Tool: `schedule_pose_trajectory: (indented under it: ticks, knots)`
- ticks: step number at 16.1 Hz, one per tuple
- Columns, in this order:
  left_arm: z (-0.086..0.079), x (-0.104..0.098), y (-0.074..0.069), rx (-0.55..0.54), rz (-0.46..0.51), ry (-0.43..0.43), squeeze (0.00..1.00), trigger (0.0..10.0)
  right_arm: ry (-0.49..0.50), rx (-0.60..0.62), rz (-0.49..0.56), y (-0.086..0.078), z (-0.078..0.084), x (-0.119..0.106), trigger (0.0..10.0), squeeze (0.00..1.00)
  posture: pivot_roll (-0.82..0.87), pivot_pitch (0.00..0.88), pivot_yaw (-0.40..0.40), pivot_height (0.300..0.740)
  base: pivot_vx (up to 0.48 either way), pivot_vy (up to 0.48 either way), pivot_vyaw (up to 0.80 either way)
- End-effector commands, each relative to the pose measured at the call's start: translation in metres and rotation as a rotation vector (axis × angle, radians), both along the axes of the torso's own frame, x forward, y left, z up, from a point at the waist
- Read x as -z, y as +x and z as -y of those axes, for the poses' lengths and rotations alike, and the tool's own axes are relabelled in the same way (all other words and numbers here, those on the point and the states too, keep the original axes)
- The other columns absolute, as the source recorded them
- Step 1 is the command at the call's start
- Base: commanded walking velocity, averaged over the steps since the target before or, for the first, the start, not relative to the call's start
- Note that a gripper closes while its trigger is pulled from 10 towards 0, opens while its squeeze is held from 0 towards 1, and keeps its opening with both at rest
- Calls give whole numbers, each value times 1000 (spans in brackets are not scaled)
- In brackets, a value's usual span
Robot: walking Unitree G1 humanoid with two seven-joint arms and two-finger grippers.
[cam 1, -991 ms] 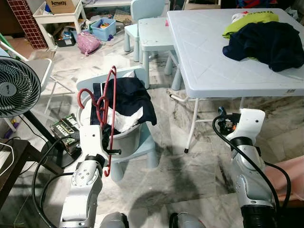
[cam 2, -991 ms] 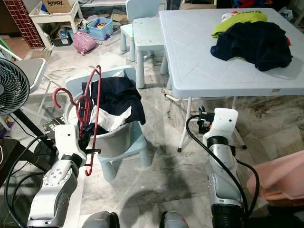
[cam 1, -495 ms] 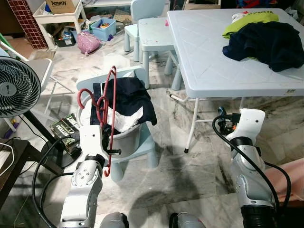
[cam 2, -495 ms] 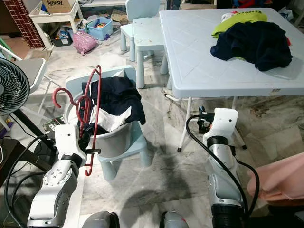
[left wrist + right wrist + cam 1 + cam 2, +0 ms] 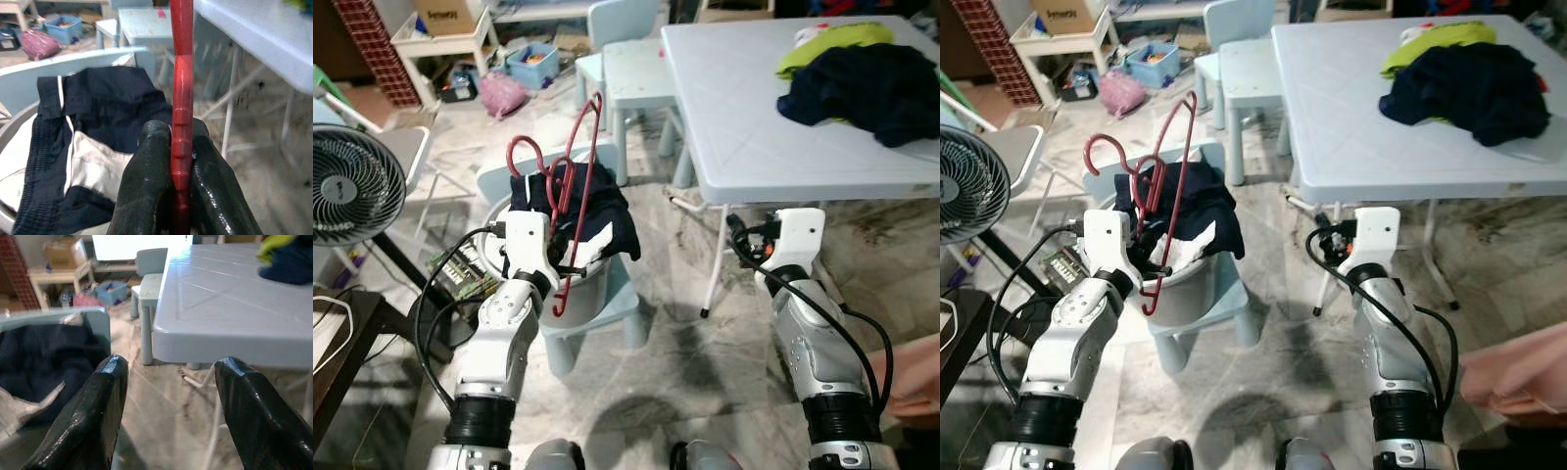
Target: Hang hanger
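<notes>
My left gripper [image 5: 566,266] is shut on a red plastic hanger [image 5: 570,181], which stands nearly upright over a grey basket [image 5: 579,291] of dark and white clothes [image 5: 578,201]. In the left wrist view both black fingers [image 5: 146,186] clamp the red hanger [image 5: 182,98] from either side. The hanger's hook [image 5: 1105,149] curls over toward my left, above the basket. My right gripper [image 5: 168,401] is open and holds nothing; it hangs in front of the white table [image 5: 220,308], at about the height of the table's edge.
The basket sits on a small pale blue chair [image 5: 607,304]. A white table [image 5: 773,117] at the right carries a dark and a yellow-green garment [image 5: 852,73]. A fan [image 5: 352,186] stands at the left. More small chairs [image 5: 631,59] and clutter lie beyond.
My left gripper has lifted the hanger higher and further forward over the basket. My right arm has come inward. The head camera has shifted a little.
</notes>
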State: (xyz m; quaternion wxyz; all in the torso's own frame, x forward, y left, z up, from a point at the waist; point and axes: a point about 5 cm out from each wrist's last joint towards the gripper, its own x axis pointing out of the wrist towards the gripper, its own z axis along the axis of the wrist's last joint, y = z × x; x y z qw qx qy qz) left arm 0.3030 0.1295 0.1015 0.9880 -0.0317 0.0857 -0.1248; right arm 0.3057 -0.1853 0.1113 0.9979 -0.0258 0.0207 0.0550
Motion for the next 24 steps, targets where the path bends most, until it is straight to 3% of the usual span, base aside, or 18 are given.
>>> schedule_pose_trajectory:
  ticks: [1,3,5,6,7,8,9,11,13,16,20,23,24]
  knots:
    - [-2,10,-1,45,-65,76,0,10000,-99,-11,5,3,6,-1,10000,0,3,23,46,740,0,0,0]
    - [-1,22,-8,176,-174,108,0,10000,-210,-112,14,6,14,-5,10000,0,9,30,49,740,0,0,0]
    - [-1,24,-14,378,-209,221,0,10000,-382,-314,7,5,26,-14,10000,0,7,30,52,740,0,0,0]
    - [-2,25,-18,492,-230,277,0,10000,-449,-461,-14,1,34,-21,10000,0,5,29,51,740,0,0,0]
    - [-7,26,-24,635,-264,356,0,10000,-512,-722,-111,-10,47,-32,10000,0,-2,23,54,740,0,0,0]
    - [-10,26,-23,643,-261,390,0,10000,-511,-783,-146,-14,49,-34,10000,0,-3,22,55,740,0,0,0]
    - [-10,27,-28,725,-284,399,0,10000,-528,-915,-230,-23,52,-34,10000,0,-11,20,56,740,0,0,0]
    - [-3,25,-36,838,-295,383,0,10000,-577,-1027,-295,-29,54,-35,10000,0,-15,18,56,740,0,0,0]
    - [3,22,-39,923,-276,389,0,10000,-547,-1158,-354,-32,50,-38,10000,0,-15,18,56,740,0,0,0]
    - [15,16,-42,1007,-237,362,0,10000,-516,-1263,-354,-31,33,-38,10000,0,-17,21,67,740,0,0,0]
    - [24,15,-49,1108,-242,370,0,10000,-575,-1360,-320,-22,12,-37,10000,0,-8,28,75,740,0,0,0]
    - [26,15,-51,1115,-232,365,0,10000,-585,-1352,-295,-14,8,-44,10000,0,-11,30,78,740,0,0,0]
    - [27,15,-50,1113,-229,360,0,10000,-587,-1358,-311,-13,10,-43,9451,0,-12,31,77,740,0,0,0]
